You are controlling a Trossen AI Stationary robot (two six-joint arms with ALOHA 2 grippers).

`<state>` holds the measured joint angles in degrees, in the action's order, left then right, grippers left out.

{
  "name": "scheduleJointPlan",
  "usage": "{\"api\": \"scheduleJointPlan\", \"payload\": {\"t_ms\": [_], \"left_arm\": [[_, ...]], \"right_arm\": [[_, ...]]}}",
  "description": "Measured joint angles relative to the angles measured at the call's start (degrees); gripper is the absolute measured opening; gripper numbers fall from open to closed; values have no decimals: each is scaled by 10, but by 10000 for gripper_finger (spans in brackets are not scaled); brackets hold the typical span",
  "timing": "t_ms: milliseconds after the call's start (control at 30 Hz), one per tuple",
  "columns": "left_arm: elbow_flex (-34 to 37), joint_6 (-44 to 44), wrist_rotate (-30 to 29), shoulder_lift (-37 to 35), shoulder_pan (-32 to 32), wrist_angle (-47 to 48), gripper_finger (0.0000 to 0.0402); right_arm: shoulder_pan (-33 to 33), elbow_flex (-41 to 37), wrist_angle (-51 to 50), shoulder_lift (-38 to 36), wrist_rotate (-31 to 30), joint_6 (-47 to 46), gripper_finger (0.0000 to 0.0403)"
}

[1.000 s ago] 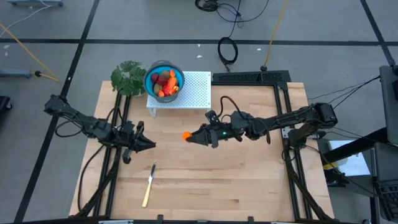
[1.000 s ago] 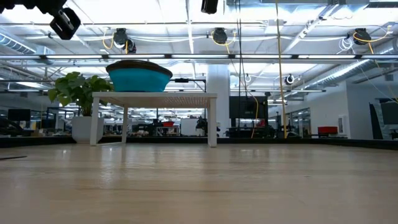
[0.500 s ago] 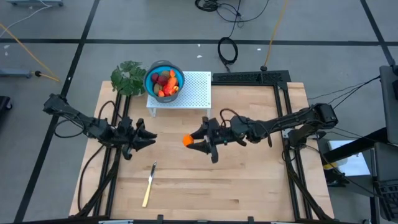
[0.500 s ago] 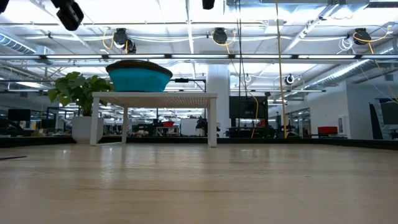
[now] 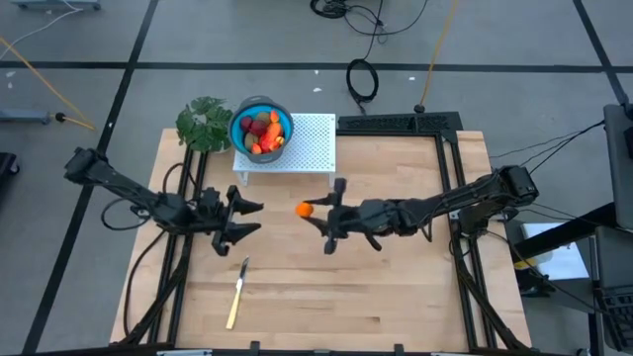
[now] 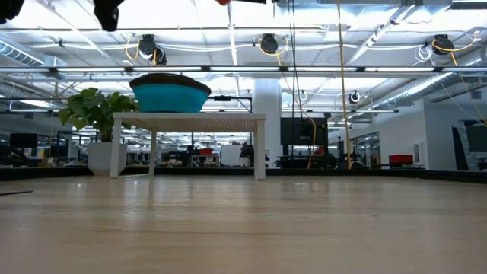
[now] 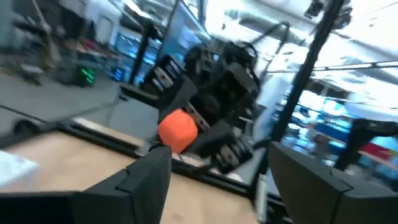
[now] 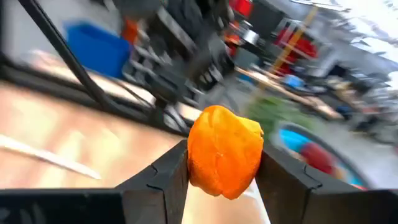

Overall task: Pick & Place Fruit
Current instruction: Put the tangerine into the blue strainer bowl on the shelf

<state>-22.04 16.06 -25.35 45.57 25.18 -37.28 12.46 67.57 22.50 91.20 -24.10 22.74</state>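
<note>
The right tool grips a small orange fruit between its fingers, held above the middle of the wooden surface; the right wrist view shows the piece wedged firmly between both fingers. The left tool hangs with its fingers spread and nothing between them, facing the fruit from across a short gap, and in its wrist view the orange piece appears just ahead. The blue bowl, already holding several red and orange pieces, sits on the white stand near the plant. A knife lies on the surface below the left tool.

The risk here is the two arms converging: if both keep closing, the fingers could collide or knock the fruit loose, and it would likely roll across the surface. A hand-over, if that is intended, could also fail if the right tool releases before the left one closes.

Compared with a second ago, the right tool has turned and lowered slightly with the fruit, while the left tool has opened and advanced toward it.
</note>
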Motion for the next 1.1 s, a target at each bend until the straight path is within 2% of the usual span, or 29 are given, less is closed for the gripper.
{"api": "scheduleJointPlan", "payload": {"t_ms": [200,367,633,900,1100], "left_arm": [[-46,-70,-63,59,-15,-5,271],[-100,-98,-85,114,-38,20,271],[-195,-97,-86,199,-79,137,271],[-247,-96,-76,267,-107,141,271],[-271,-77,-75,296,-123,162,271]], "right_arm": [[3,0,-21,0,-99,107,157],[3,0,-18,0,-151,196,157],[-2,0,-18,0,-154,269,157],[-4,0,-18,0,-154,319,157],[-4,0,-18,0,-153,324,157]]}}
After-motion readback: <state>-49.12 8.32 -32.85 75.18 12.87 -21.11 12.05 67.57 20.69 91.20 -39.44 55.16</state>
